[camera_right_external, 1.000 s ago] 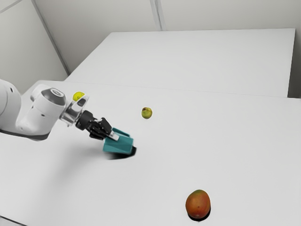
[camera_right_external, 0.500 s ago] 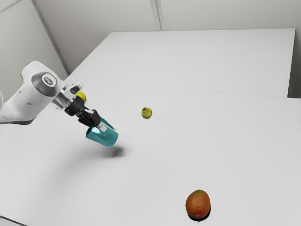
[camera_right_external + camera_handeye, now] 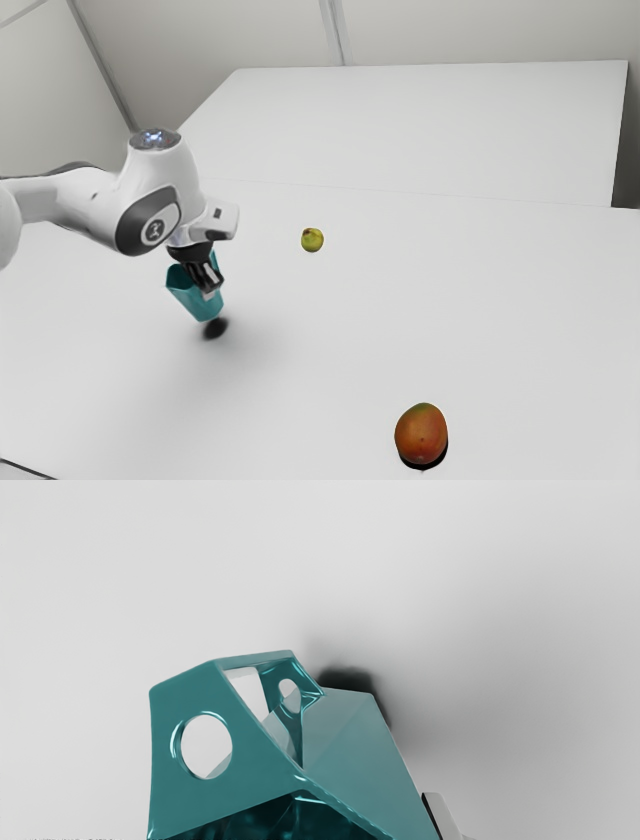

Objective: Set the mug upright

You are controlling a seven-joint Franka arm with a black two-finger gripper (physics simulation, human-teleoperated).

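White and smooth, the surface point(image 3: 370, 330) carries an orange-red fruit point(image 3: 421, 435) nearest the exterior view's camera. Beyond it, toward the exterior view's left, the teal mug point(image 3: 189, 291) hangs above the surface — tilted, mouth upward — with the end effector point(image 3: 211, 288) closed on it, though how wide apart its fingers stand I cannot tell. Farther off sits a small yellow-green fruit point(image 3: 312, 240) — then pale walls point(image 3: 480, 30).
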